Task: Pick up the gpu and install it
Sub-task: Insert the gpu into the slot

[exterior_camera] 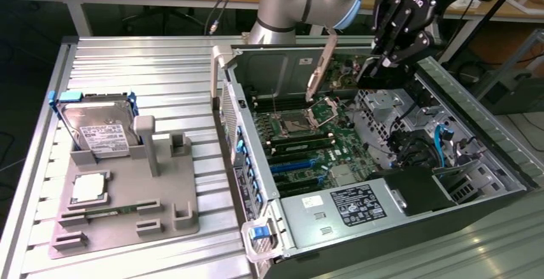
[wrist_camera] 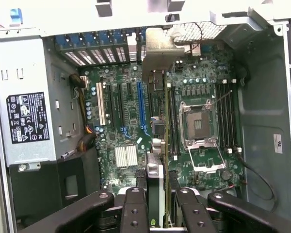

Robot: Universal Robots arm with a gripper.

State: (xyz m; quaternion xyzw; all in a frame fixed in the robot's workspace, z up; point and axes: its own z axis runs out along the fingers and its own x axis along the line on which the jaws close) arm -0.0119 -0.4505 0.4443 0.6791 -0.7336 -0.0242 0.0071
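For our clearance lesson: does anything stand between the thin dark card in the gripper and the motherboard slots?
Nothing visible does. The thin dark gpu with silver bracket, clamped in the black gripper, hangs above the open expansion slots of the green motherboard.

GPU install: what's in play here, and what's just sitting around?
In play:
- gpu, held in the tool
- motherboard
- open PC case

Lying about:
- hard drive
- square chip
- grey holder under both
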